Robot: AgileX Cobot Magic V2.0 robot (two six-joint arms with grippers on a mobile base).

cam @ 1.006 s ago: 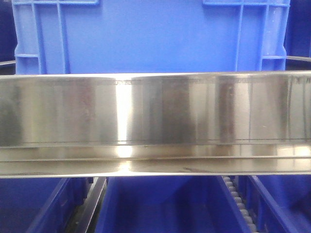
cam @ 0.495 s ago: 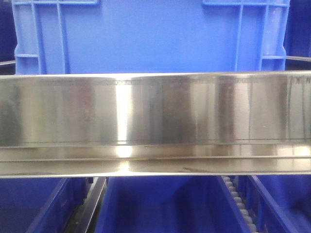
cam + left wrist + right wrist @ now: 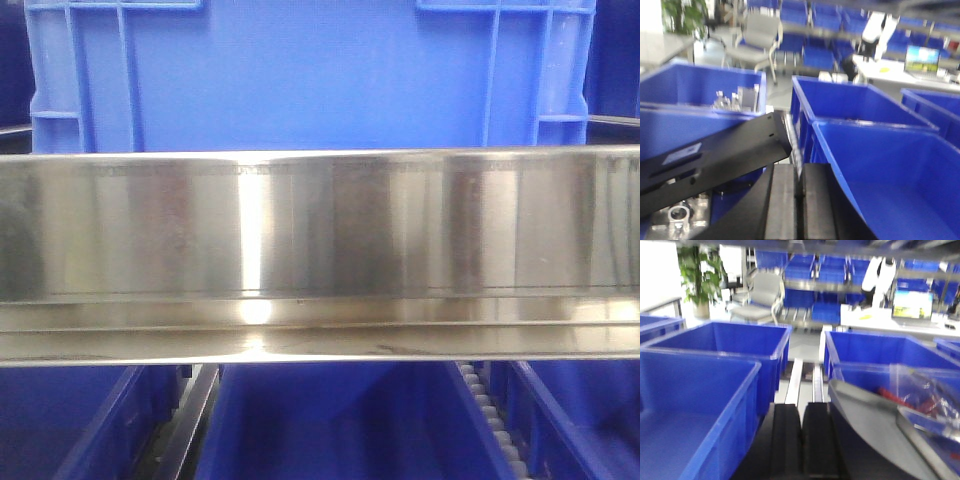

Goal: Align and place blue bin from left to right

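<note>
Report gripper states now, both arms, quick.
Left gripper, black flat fingers: closed, nothing between them.
Right gripper, black flat fingers: closed, nothing between them.

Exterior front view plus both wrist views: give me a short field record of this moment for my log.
front view: blue bin upright behind a steel rail that crosses the whole frame; lower crates under it
left gripper: fingers together, holding nothing
right gripper: fingers together, holding nothing, facing a metal track
contents: metal parts in a crate in the left wrist view; clear bag in the right wrist view
contact with bin: none visible
</note>
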